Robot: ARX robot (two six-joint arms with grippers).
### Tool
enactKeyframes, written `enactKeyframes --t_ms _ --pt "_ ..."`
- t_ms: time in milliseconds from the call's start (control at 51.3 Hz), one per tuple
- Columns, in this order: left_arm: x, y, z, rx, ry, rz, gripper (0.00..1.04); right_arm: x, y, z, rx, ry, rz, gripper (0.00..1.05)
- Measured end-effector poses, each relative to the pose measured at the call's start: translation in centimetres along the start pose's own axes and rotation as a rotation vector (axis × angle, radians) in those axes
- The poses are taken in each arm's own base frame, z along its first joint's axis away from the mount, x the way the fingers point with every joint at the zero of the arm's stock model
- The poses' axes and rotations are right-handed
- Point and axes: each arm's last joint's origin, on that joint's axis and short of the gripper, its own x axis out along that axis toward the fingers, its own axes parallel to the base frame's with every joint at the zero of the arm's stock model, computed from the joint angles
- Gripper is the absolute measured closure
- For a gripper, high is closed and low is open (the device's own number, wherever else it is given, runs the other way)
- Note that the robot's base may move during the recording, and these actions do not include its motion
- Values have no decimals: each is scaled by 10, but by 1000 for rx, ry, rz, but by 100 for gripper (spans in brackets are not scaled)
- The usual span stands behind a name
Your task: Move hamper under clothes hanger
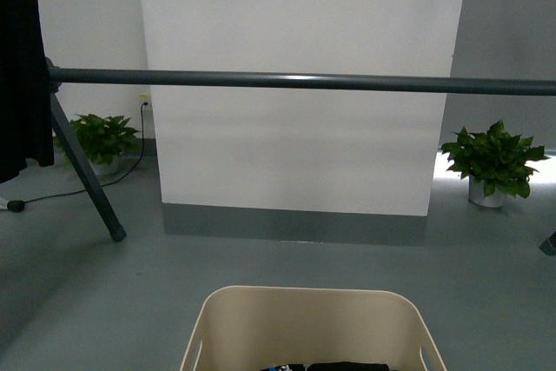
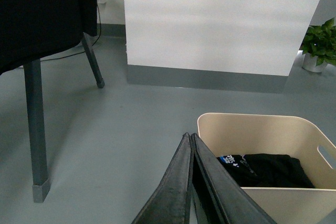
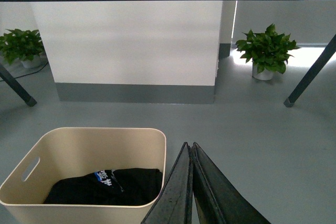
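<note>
The beige hamper (image 1: 304,319) stands on the grey floor at the bottom centre of the front view, short of the clothes hanger's horizontal bar (image 1: 304,81). Black clothes (image 2: 268,169) lie inside it. The hanger's bar crosses the front view in its upper third, with an angled leg (image 1: 87,171) and black cloth (image 1: 22,58) at the left. My left gripper (image 2: 189,136) is shut and empty, just outside one side of the hamper (image 2: 262,129). My right gripper (image 3: 189,145) is shut and empty, just outside the other side of the hamper (image 3: 84,145). Neither gripper shows in the front view.
A white wall panel (image 1: 300,23) with a grey skirting stands behind the hanger. Potted plants sit on the floor at the left (image 1: 100,138) and right (image 1: 491,161). A black cable (image 1: 78,184) runs over the floor at the left. A hanger leg (image 3: 310,74) stands at the right.
</note>
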Motion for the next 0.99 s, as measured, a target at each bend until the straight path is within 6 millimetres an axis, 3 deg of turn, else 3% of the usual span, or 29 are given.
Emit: enactKeyframes --t_ms 506,623,760,877,994 --pt "0 0 0 0 -1 0 101 0 0 0 0 3 0 103" --pt "0 0 0 -1 -1 0 85 0 0 0 0 3 0 93" --pt "0 0 0 -1 -1 0 58 0 0 0 0 3 0 67" --pt "0 0 0 -1 -1 0 44 0 0 0 0 3 0 52" --pt "0 0 0 -1 -1 0 22 0 0 0 0 3 0 31"
